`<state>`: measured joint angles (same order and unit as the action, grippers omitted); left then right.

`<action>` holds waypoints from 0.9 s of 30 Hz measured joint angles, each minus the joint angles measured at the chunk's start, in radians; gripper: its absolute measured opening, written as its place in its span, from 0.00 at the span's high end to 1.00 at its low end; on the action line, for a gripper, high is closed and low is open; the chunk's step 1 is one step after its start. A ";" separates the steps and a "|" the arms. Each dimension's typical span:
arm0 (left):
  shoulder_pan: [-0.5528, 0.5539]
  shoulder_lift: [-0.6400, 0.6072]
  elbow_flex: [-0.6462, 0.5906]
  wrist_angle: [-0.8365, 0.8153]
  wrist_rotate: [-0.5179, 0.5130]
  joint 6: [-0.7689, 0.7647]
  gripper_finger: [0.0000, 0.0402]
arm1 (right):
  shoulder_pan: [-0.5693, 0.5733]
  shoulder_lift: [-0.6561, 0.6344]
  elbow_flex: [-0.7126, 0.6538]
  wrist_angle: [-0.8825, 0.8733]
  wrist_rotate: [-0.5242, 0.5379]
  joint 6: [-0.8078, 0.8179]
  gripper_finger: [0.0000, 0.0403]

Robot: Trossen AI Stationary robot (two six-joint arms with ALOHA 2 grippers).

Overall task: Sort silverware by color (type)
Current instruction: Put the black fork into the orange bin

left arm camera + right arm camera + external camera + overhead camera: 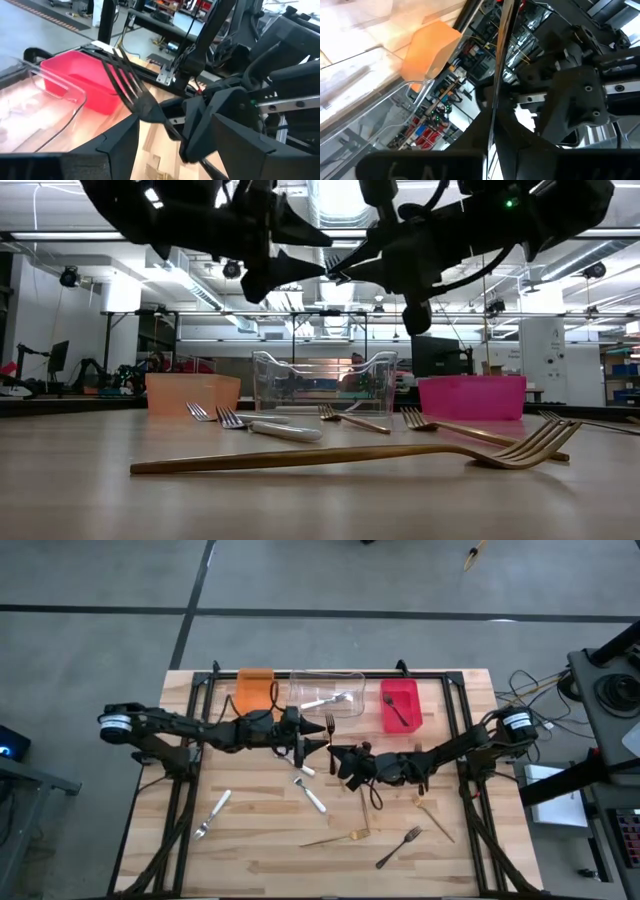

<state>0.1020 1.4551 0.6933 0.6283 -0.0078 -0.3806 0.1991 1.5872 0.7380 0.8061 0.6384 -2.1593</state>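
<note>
This is a robotics lab or industrial workshop, not a home. The low view looks past the wooden table [90, 500] into a large open hall with exposed ceiling ducts [340, 200], pipes and hanging lights, metal frames, shelving [615, 375] and another robot arm [85, 370] on a bench in the distance. From above, the table stands on a grey concrete floor [100, 640] marked with dark lines, with loose cables [535, 690] and equipment carts [610, 690] beside it, and 2 dark arms bolted to a black frame [200, 690] at the table's edges.
</note>
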 joint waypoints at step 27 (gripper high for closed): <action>0.000 0.092 0.000 0.258 0.000 0.028 0.43 | 0.026 -0.001 0.000 -0.008 -0.010 -0.050 0.98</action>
<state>0.1020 1.5472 0.6933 0.8863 -0.0078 -0.3524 0.2253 1.5864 0.7376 0.7982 0.6281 -2.2093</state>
